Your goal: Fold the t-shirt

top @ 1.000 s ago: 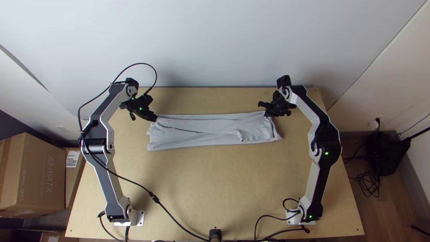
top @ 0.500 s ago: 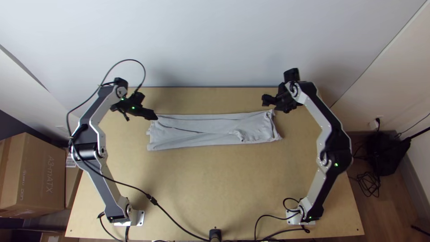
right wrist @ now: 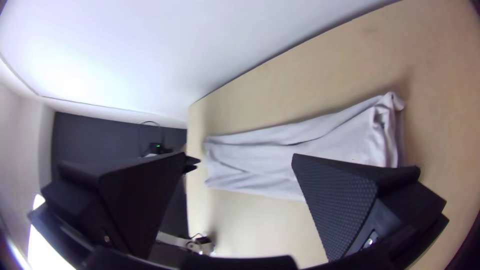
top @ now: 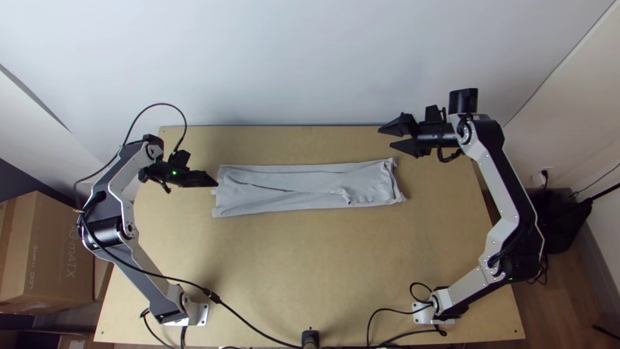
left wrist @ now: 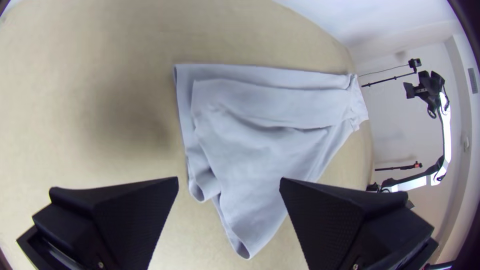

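The grey t-shirt (top: 290,187) lies on the table as a long, narrow folded strip, with a bunched patch near its right end. At its left end is my left gripper (top: 214,183), raised over the cloth's edge. In the left wrist view the left gripper (left wrist: 229,182) is wide open above the folded layers (left wrist: 270,110), with nothing between its fingers. My right gripper (top: 386,137) stands open above the table's back edge, beyond the strip's right end. The right wrist view shows the right gripper (right wrist: 239,156) open, the cloth (right wrist: 265,150) lying below.
The light wooden table (top: 303,271) has bare surface in front of the cloth. A wall (top: 303,64) rises right behind its back edge. A black cable (top: 239,317) crosses the table's front left. Cardboard boxes (top: 45,252) stand on the floor at the left.
Both arms have moved outward: the left gripper to the left and slightly toward the front, the right one up and away from the cloth's right end, turning sideways. The cloth lies as before.
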